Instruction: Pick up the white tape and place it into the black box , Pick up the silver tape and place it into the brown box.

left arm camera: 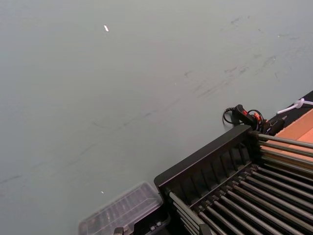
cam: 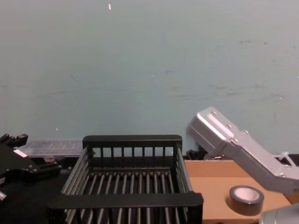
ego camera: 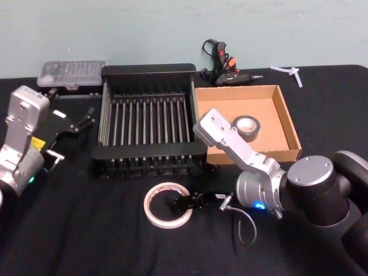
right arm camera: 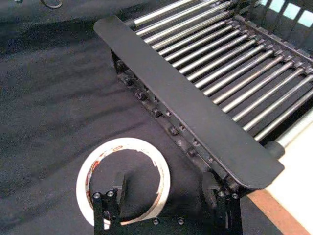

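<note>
With the silver tape (ego camera: 248,127) already in the brown box (ego camera: 286,119), the right gripper (ego camera: 185,202) sits low at the white tape's (ego camera: 167,204) three o'clock edge, jaws apart straddling its rim for the lift to the black box (ego camera: 148,72) at twelve o'clock, while the left gripper (ego camera: 77,123) idles at the bench's (ego camera: 86,230) nine o'clock, jaws apparently apart.

Silver angular forearm links, dark grey rounded joints, glowing blue and green indicator lights, black screw-studded right gripper (right arm camera: 166,215), looping grey cable

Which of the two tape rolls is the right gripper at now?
The white tape, the large thin ring flat on the black cloth in front of the black box. The right gripper, open, straddles its rim. The silver tape already sits in the brown box.
</note>
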Controlling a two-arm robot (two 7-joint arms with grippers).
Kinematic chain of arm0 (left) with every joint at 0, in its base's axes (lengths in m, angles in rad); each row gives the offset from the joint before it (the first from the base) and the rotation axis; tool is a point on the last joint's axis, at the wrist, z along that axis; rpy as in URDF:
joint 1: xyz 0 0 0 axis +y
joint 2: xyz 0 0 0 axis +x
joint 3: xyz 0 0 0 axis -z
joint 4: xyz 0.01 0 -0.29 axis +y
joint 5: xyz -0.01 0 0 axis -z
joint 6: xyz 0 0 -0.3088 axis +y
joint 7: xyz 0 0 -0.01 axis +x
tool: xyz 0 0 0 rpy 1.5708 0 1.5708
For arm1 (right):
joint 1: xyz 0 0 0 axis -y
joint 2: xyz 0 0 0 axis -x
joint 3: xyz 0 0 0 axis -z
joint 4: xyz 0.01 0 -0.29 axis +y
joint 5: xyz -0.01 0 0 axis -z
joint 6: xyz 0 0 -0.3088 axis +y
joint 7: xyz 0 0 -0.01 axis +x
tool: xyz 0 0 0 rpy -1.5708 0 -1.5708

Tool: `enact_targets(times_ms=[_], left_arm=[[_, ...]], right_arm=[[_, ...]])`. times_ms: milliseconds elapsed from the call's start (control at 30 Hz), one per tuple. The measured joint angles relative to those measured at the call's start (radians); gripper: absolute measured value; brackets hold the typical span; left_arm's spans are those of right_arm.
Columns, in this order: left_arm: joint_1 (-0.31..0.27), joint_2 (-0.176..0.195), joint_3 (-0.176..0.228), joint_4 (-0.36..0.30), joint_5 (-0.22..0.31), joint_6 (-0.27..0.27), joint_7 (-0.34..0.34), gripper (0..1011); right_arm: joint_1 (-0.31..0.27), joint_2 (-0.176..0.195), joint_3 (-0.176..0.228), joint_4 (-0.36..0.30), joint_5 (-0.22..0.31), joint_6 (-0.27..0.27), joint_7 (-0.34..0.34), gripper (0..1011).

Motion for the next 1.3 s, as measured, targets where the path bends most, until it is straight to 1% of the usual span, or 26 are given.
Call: enact_targets(times_ms=[467,1300], left_arm=[[0.000,0.000,0.000,0.000,0.000,0.000,0.000,1001],[0.000,0.000,0.000,0.000,0.000,0.000,0.000,1002]], right_arm=[[0.005,-0.018,-0.008,0.019,-0.034,0.000,0.006,1002],[-0.002,-0.036,-0.001,0.038,-0.056,0.005,0.022,1002]])
